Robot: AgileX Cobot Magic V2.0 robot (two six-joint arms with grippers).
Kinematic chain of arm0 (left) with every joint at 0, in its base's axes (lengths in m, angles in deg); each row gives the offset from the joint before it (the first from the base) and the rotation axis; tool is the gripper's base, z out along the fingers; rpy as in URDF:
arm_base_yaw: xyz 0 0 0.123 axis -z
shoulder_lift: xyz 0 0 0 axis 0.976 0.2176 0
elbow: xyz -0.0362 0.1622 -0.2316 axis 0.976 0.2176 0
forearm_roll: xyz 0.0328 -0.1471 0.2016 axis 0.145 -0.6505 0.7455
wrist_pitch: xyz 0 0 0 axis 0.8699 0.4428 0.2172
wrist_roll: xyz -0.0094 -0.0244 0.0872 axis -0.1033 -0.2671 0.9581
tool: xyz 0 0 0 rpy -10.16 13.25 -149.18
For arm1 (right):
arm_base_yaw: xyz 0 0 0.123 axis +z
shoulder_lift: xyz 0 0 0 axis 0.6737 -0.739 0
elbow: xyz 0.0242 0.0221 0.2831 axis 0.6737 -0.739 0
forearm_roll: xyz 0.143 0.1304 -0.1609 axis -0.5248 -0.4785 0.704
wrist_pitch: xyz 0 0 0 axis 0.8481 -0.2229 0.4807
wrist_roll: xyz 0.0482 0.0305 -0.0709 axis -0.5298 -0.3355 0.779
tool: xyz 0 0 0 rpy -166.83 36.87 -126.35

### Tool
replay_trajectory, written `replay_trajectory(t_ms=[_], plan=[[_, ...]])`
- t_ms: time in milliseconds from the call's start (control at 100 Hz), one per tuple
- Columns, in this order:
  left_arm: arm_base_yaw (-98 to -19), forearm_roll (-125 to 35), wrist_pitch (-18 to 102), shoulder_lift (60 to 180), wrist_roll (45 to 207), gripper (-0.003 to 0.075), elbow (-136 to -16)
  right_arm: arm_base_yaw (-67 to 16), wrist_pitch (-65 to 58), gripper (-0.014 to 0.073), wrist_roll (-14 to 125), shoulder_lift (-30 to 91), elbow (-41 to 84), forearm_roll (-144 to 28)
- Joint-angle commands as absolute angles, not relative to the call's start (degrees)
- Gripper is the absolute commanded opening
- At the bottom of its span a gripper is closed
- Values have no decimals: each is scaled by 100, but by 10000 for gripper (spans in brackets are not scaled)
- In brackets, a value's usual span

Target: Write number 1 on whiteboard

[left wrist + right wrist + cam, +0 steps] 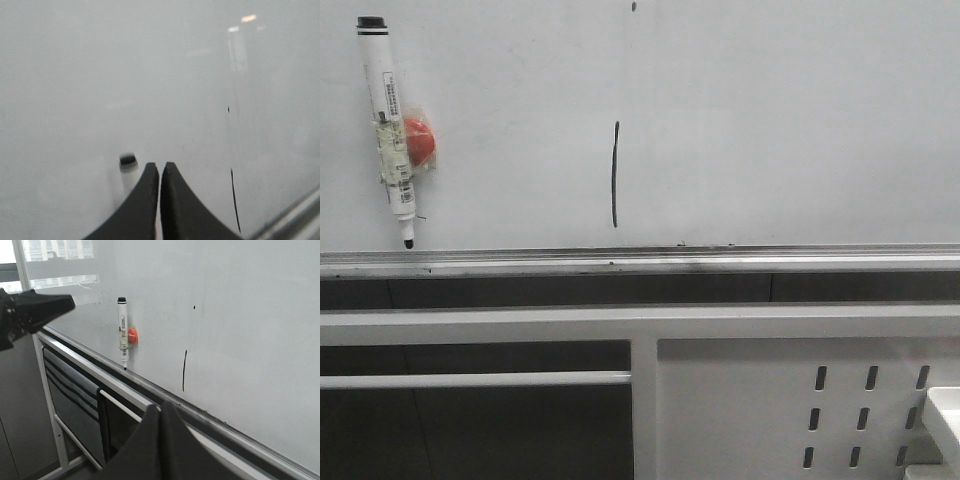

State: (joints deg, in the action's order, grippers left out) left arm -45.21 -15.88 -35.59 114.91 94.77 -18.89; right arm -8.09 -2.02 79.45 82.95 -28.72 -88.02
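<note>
Front view — number 1 (615, 175) on whiteboard (770, 120) | both hands (160, 172) (161, 412) pressed together, well apart from it

it looks like a lab or office test room: a large whiteboard (770, 120) fills the wall, a white metal frame with a slotted panel (800, 400) stands just below its rail, and a bright window (55, 260) lies beside the whiteboard.

Front and both wrist cameras face the whiteboard (770, 120), left nearest.
</note>
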Motion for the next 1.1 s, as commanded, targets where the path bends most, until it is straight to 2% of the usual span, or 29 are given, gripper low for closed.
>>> replay_trajectory(t_ms=[0, 260, 480, 680, 880, 1090], plan=[[-4660, -1701, -4290, 10643, 9587, -20, -1930, -835, 157, -69, 7943, 8236, -2725, -8865], [-5798, -1714, -213, 7556, 9555, -20, -1917, -835, 157, -69, 7943, 8236, -2725, -8865], [-6637, -2066, 2669, 6029, 9316, -20, -1917, -835, 157, -69, 7943, 8236, -2725, -8865], [-7022, -2100, 3640, 6308, 9316, -20, -1813, -835, 135, -69, 7943, 8236, -2725, -8865], [-7065, -1993, 4433, 6320, 9316, -20, -1667, -835, 158, -69, 7943, 8236, -2725, -8865], [-7287, -1805, 4450, 6320, 9003, -20, -1667, -835, 158, -69, 7943, 8236, -2725, -8865]])
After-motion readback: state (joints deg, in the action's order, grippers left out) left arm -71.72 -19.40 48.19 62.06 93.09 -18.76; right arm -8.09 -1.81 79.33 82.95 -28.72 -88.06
